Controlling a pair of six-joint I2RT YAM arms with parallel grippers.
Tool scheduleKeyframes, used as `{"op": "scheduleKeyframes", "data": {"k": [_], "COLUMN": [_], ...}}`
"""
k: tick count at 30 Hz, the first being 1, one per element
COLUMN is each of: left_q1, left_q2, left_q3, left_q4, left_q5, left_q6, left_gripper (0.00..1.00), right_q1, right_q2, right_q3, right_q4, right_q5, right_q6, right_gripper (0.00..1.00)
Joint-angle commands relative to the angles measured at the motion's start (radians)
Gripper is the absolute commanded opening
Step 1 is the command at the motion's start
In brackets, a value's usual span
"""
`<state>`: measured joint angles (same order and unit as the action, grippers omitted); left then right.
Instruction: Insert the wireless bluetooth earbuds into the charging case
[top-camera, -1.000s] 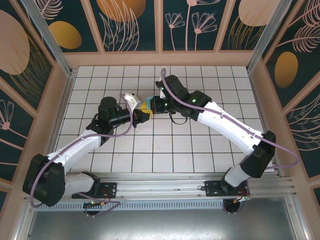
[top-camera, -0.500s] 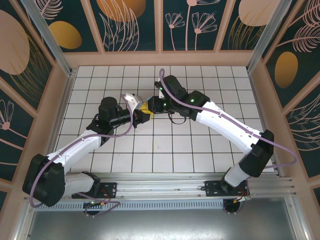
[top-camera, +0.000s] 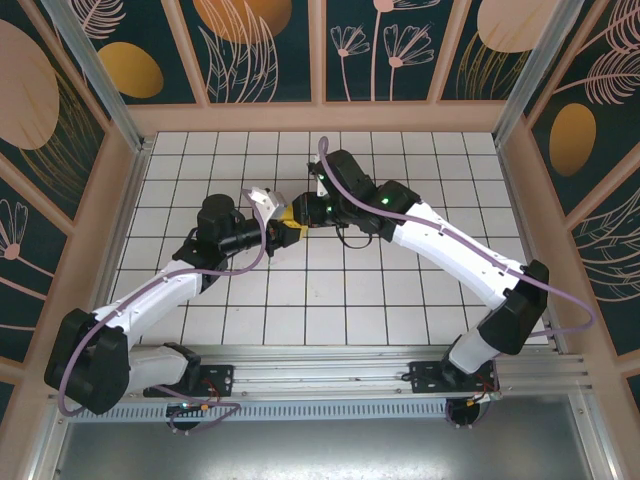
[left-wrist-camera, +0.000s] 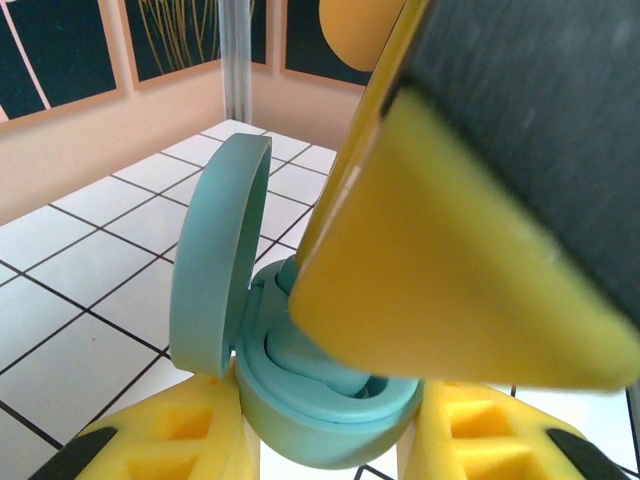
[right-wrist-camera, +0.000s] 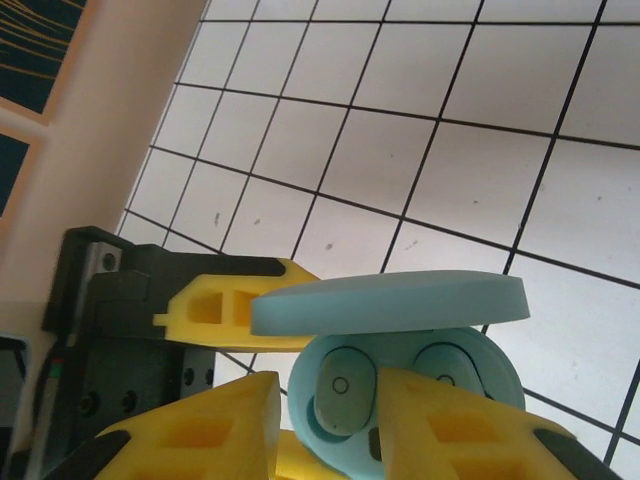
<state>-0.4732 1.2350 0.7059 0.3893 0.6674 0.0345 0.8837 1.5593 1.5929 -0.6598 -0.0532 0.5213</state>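
The light-blue charging case (left-wrist-camera: 330, 400) is held above the tiles with its lid (left-wrist-camera: 220, 255) swung open, and my left gripper (left-wrist-camera: 325, 430) is shut on its base. In the right wrist view the lid (right-wrist-camera: 390, 305) stands over two sockets. One earbud (right-wrist-camera: 340, 392) sits slightly raised in the left socket. A second earbud (right-wrist-camera: 448, 362) lies in the right socket, partly behind a finger. My right gripper (right-wrist-camera: 328, 388) hovers right at the case with its jaws apart around the raised earbud. From above, the left gripper (top-camera: 284, 228) and right gripper (top-camera: 303, 212) meet mid-table.
White tiled floor (top-camera: 330, 290) surrounds the meeting point. Wooden walls with dark patterned panels (top-camera: 320, 115) close in the back and both sides. The arm bases stand on the rail (top-camera: 320, 375) at the near edge.
The right gripper's jaws have spread apart from shut. It has shifted slightly toward the left gripper over the case. The left arm has held still.
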Motion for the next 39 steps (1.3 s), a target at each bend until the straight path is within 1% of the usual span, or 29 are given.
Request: {"op": "scheduleKeyframes", "data": {"k": [1, 4, 8, 12, 17, 18, 21, 23, 27, 30, 35, 39], "left_q1": [-0.005, -0.004, -0.005, -0.004, -0.003, -0.004, -0.004, -0.004, -0.004, -0.004, -0.004, -0.003], "left_q2": [-0.016, -0.012, -0.013, -0.019, -0.023, -0.023, -0.025, -0.023, -0.023, -0.023, -0.017, -0.018], "left_q3": [0.009, 0.016, 0.025, 0.026, 0.027, 0.027, 0.025, 0.025, 0.024, 0.022, 0.026, 0.024], "left_q4": [0.007, 0.003, -0.001, -0.01, -0.014, -0.016, -0.02, -0.019, -0.01, 0.008, 0.02, 0.034], "left_q5": [0.0, 0.011, 0.027, 0.032, 0.05, 0.051, 0.048, 0.053, 0.051, 0.05, 0.054, 0.059], "left_q6": [0.017, 0.01, 0.008, 0.009, 0.002, 0.003, 0.005, 0.005, -0.003, -0.014, -0.027, -0.041], "left_gripper": [0.2, 0.2, 0.2, 0.2, 0.21, 0.21, 0.21, 0.21, 0.21, 0.21, 0.21, 0.22], "right_q1": [0.007, -0.01, -0.076, -0.135, -0.159, -0.162, -0.175, -0.193, -0.201, -0.202, -0.21, -0.23], "right_q2": [-0.085, -0.136, -0.167, -0.136, -0.061, -0.044, -0.026, -0.035, -0.079, -0.124, -0.237, -0.335], "right_q3": [0.052, 0.029, -0.014, -0.03, -0.023, -0.019, -0.033, -0.069, -0.147, -0.212, -0.334, -0.416], "right_q4": [-0.004, 0.034, 0.079, 0.127, 0.14, 0.132, 0.112, 0.125, 0.162, 0.164, 0.178, 0.242], "right_q5": [-0.004, 0.008, -0.013, -0.081, -0.127, -0.132, -0.089, -0.11, -0.178, -0.215, -0.225, -0.22], "right_q6": [-0.043, -0.063, -0.071, -0.084, -0.122, -0.138, -0.157, -0.16, -0.161, -0.156, -0.115, -0.056], "right_gripper": [0.31, 0.31, 0.31, 0.31, 0.32, 0.32, 0.33, 0.34, 0.35, 0.38, 0.39, 0.42]}}
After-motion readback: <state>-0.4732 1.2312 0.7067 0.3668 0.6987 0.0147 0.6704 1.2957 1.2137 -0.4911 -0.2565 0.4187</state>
